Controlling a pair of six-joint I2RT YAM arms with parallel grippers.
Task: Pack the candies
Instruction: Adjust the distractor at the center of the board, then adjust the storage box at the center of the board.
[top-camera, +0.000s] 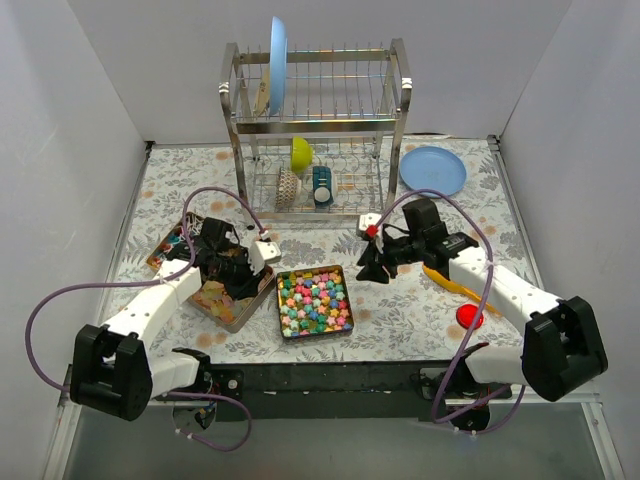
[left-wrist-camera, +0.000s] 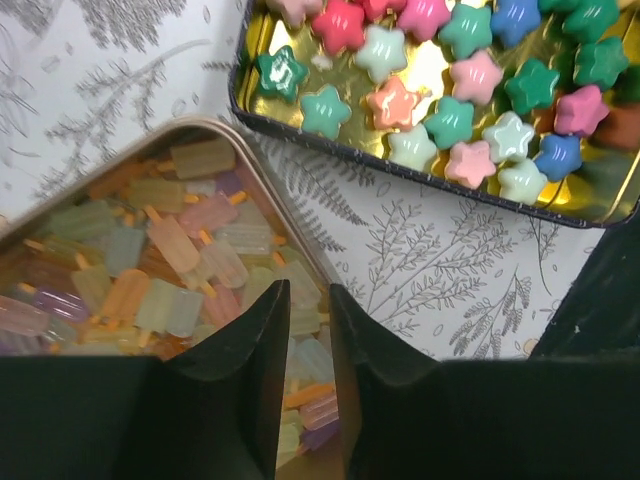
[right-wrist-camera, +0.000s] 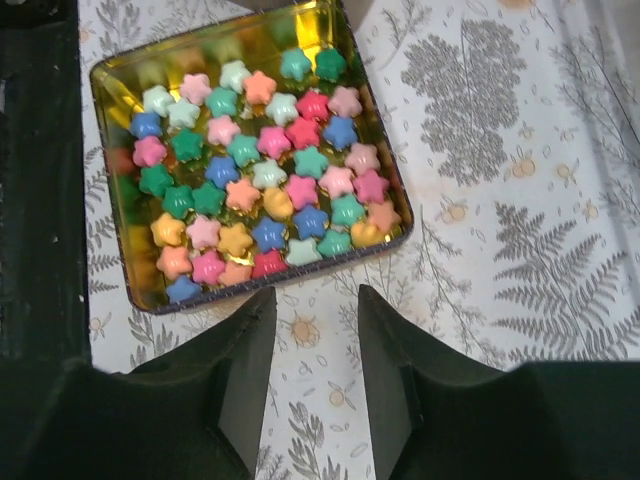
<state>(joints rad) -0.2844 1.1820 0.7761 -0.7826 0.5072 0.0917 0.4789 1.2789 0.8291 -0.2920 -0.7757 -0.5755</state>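
A square gold tin (top-camera: 312, 269) in the middle holds many star-shaped candies (top-camera: 313, 300) in pink, green, blue and orange; they also show in the left wrist view (left-wrist-camera: 450, 110) and the right wrist view (right-wrist-camera: 255, 180). Left of it, a second tin (left-wrist-camera: 292, 228) holds pale translucent popsicle-shaped candies (top-camera: 215, 298) (left-wrist-camera: 150, 270). My left gripper (top-camera: 243, 285) (left-wrist-camera: 310, 290) hangs over this tin's right side, its jaws a narrow gap apart and empty. My right gripper (top-camera: 374, 270) (right-wrist-camera: 315, 292) is open and empty, just right of the star tin.
A third tray of mixed coloured sweets (top-camera: 168, 245) sits at the far left, partly behind my left arm. An orange-yellow scoop (top-camera: 450, 283) and a red round lid (top-camera: 468, 316) lie by my right arm. A dish rack (top-camera: 315, 130) and a blue plate (top-camera: 433, 170) stand at the back.
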